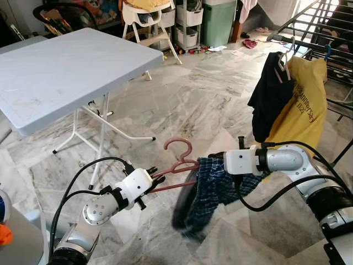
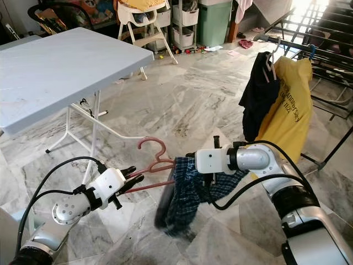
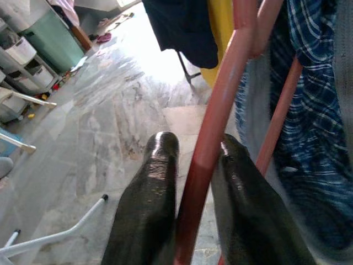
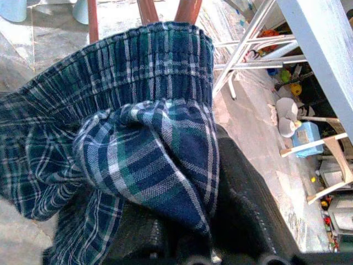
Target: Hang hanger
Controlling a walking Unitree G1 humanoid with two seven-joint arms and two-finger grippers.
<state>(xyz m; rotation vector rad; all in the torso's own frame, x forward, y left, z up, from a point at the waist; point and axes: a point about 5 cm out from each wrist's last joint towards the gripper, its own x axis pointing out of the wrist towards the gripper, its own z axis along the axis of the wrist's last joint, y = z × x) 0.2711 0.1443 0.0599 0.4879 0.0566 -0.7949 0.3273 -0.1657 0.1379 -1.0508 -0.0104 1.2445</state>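
Open around one red arm of the plastic hanger [image 1: 177, 161], the left gripper [image 1: 151, 178] is low over the marble floor [image 1: 187, 99], the hanger's hook uppermost; in the left wrist view both black fingers [image 3: 151, 204] stand apart with the red bar between them. Largest nearby is the white folding table [image 1: 60, 66], whose near corner and thin legs stand close on the robot's left, narrowing the room on that side. Ahead, the floor lies open between the table and the drying rack [image 1: 325, 33] on the right, where a yellow shirt [image 1: 300, 102] and a dark garment [image 1: 270, 91] hang side by side — the rack itself runs out of frame at the right edge. Plaid shorts [image 1: 212, 193] drape from the hanger's far end, their lower part blurred. The right gripper [image 2: 190, 163] is bunched into that cloth, closed on a fold of it in the right wrist view — its fingertips are buried under the fabric. A high chair [image 1: 146, 19] and storage bins [image 1: 190, 22] line the far wall.
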